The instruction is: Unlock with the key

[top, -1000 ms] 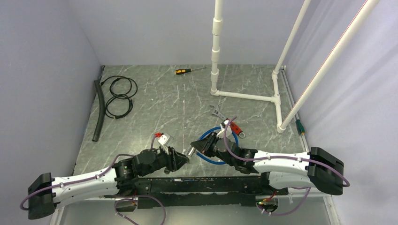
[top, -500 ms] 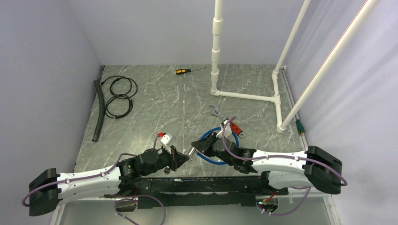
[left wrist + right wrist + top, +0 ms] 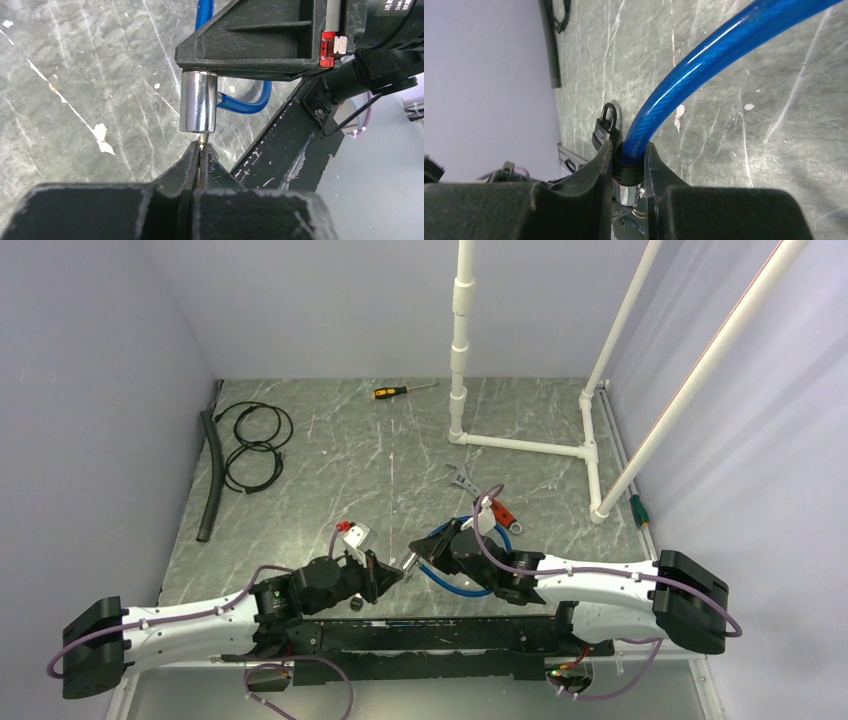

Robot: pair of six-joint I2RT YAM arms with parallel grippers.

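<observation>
A blue cable lock (image 3: 462, 587) lies looped at the table's near edge. My right gripper (image 3: 629, 156) is shut on its black collar and chrome cylinder (image 3: 198, 107); the blue cable (image 3: 704, 65) runs up out of the jaws. A thin brass key (image 3: 202, 142) pokes into the cylinder's end face. My left gripper (image 3: 201, 149) is shut on the key, its fingertips just below the cylinder. In the top view the left gripper (image 3: 393, 576) and the right gripper (image 3: 422, 552) meet tip to tip. Most of the key is hidden between the fingers.
A small black padlock lies near the lock. A wrench with a red handle lies behind the cable. Farther off are a screwdriver (image 3: 400, 391), black cords (image 3: 255, 445), a black hose (image 3: 208, 480) and a white pipe frame (image 3: 520, 443).
My left gripper has closed onto the key and its arm has settled slightly lower. The right gripper, still holding the lock, has shifted a little downward.
</observation>
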